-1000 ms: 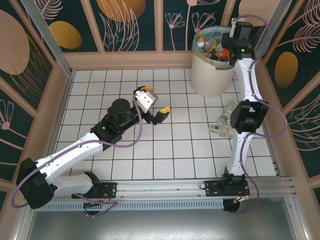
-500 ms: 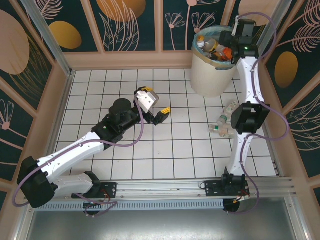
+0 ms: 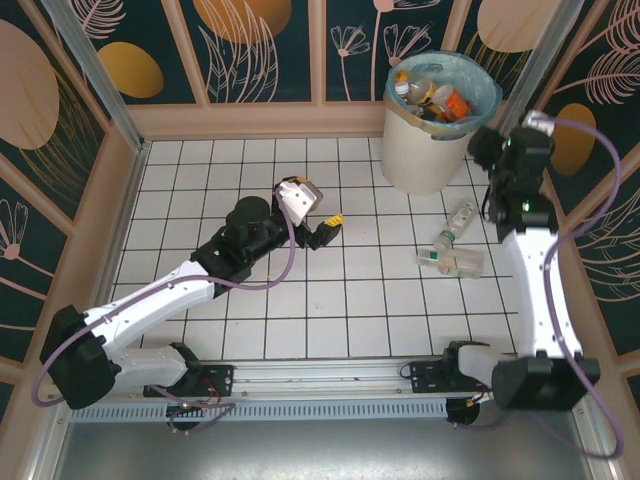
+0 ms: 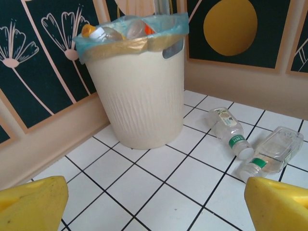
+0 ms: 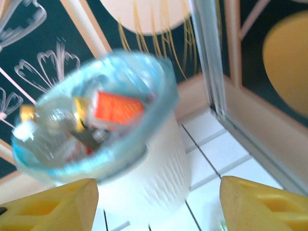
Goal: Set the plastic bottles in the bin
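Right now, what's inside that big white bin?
A heap of plastic bottles reaches the rim of the bin, inside a blue bag. Whatever lies under the top ones is hidden.

top external view looks steeply down from above and behind the arm bases, far off, and takes in the whole tiled bench and the back wall. left wrist view sits low, just behind the left hand, facing almost level across the bench, with the bin ahead at mid range and two bottles ahead to its right. right wrist view sits higher behind the right hand, tilted down at the bin's open top, close, blurred. all three views share the bin. top and left wrist share the two lying bottles.
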Robot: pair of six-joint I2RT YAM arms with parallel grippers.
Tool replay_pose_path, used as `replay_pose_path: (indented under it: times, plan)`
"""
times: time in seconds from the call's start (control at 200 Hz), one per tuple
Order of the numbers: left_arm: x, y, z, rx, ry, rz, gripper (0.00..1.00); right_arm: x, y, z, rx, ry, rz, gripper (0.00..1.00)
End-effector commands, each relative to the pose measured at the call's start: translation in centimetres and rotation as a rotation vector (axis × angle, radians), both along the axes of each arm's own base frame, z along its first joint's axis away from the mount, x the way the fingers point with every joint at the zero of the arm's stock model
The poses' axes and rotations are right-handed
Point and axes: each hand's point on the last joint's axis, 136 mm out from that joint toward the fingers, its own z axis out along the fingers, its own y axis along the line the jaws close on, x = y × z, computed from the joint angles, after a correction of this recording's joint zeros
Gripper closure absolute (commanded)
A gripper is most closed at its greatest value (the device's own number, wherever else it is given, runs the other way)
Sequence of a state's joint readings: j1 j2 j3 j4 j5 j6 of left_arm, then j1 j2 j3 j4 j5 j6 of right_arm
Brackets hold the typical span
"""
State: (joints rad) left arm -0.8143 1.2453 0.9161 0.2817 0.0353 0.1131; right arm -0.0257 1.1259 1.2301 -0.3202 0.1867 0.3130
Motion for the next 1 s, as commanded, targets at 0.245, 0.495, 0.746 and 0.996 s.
replay_pose_path:
  times: [0.245,0.495,0.746,0.996]
  plan:
    - [-0.7,-6.8,-2.6,-0.014,-0.002,-0.085,0.06,-8.2,0.4,-20.2,0.339,0.411,-0.17,0.11]
    - [-2.6,-11.3,-4.5,0.069,-0.015,-0.213,0.05,-10.0,1.3,-27.8,0.526,0.57,-0.254,0.01]
    - [-2.8,-11.5,-5.8,0.081,0.014,-0.226,0.05,-8.2,0.6,-29.9,0.604,0.563,-0.317,0.01]
    - [-3.1,-10.9,-6.5,0.098,0.028,-0.222,0.04,-8.5,-0.9,-32.5,0.605,0.604,-0.386,0.04]
